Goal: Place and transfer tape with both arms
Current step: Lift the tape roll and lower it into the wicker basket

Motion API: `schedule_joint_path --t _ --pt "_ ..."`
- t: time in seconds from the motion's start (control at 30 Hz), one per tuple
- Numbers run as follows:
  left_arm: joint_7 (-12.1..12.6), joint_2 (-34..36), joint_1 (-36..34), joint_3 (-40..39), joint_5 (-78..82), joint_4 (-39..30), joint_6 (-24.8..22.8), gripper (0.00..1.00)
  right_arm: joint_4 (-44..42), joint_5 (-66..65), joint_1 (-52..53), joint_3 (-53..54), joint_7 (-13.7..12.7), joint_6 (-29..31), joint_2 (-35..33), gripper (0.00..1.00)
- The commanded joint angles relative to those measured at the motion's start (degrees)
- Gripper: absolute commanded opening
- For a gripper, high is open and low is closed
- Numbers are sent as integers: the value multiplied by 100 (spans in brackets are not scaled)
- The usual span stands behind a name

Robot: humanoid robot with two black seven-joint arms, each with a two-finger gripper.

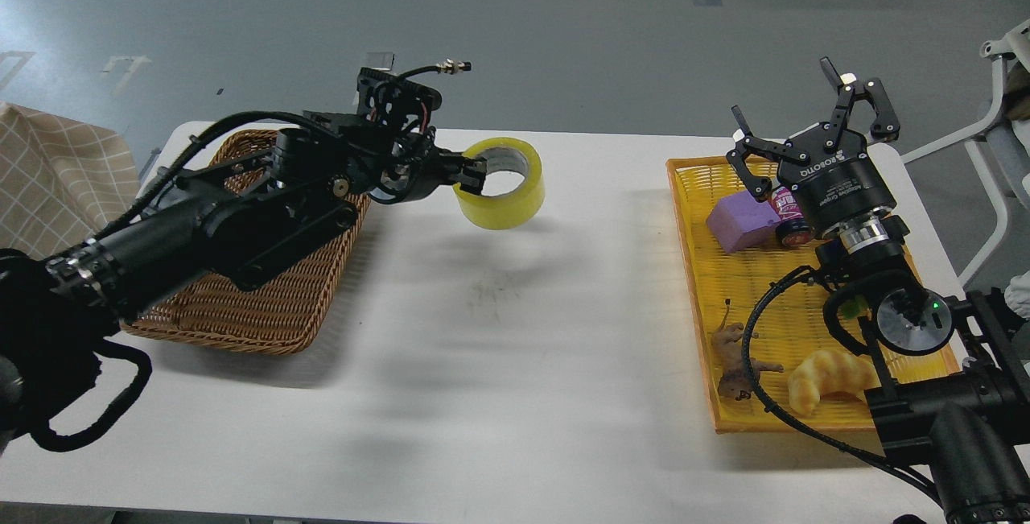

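The yellow tape roll (pixel 503 194) with a grey-white core hangs in the air above the white table (pixel 515 363), near its far middle. My left gripper (pixel 471 176) is shut on the roll's left wall, one finger inside the core. My right gripper (pixel 809 117) is open and empty, fingers spread, raised over the far end of the yellow tray (pixel 805 299), well to the right of the tape.
A brown wicker basket (pixel 241 299) lies at the left, partly under my left arm. The yellow tray holds a purple block (pixel 744 222), a small red can (pixel 790 214), a toy animal (pixel 736 355) and a golden croissant toy (pixel 833 375).
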Motion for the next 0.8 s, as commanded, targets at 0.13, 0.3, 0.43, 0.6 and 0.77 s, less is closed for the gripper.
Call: schedule_joint_path --t 0.13,0.3,0.43,0.6,0.77 --pt "-213 762 -253 1 -368 0 1 0 -9 0 17 0 -1 0 17 100" --pt "-363 1359 -279 1 -368 0 1 0 -9 0 44 0 -1 0 26 100" --pt "-433 1703 -209 1 -368 0 1 0 -9 0 53 -9 -1 0 52 100" --pt "-504 2125 1 10 -368 0 1 0 -18 0 53 -18 -1 0 96 100" --pt "-556 2353 317 1 -368 0 1 0 -18 0 61 -27 -1 0 131 100"
